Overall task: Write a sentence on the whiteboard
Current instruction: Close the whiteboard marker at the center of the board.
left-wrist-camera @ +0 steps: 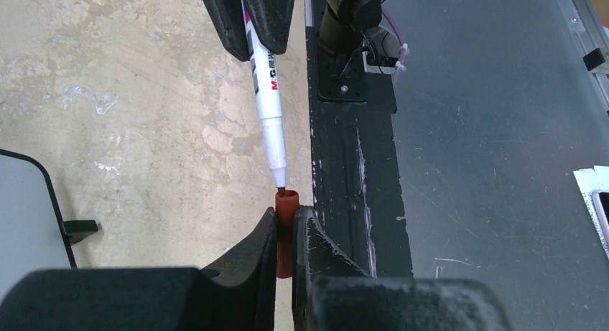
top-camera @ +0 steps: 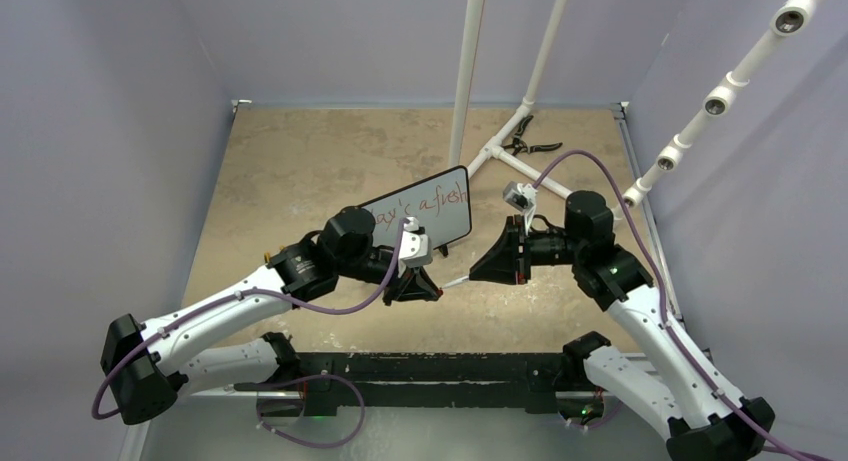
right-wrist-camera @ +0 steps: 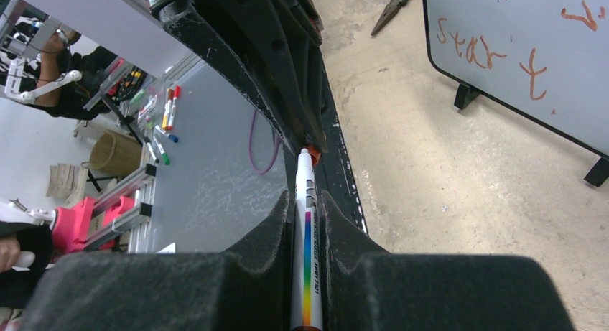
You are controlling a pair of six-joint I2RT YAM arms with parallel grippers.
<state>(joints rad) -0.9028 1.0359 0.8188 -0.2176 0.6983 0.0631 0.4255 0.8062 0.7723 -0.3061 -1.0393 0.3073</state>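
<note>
We find both arms meeting above the near half of the mottled beige worktop (top-camera: pixel 290 171). The left gripper (left-wrist-camera: pixel 286 215) is clamped narrow on a short red cylindrical marker cap (left-wrist-camera: pixel 286 200), open mouth facing the other arm. The right gripper (right-wrist-camera: pixel 306 202) is closed tight on a slim white marker pen with a rainbow stripe (right-wrist-camera: pixel 307 238), its tip at the cap's mouth. Just beyond them, about mid-worktop, the small black-framed white whiteboard (top-camera: pixel 452 221) stands upright on its feet. It bears the red handwritten sentence (top-camera: pixel 428 203), with "a fresh" above "start". Dark pliers (top-camera: pixel 520 139) lie near the far edge beside white plastic pipes (top-camera: pixel 468 71).
</note>
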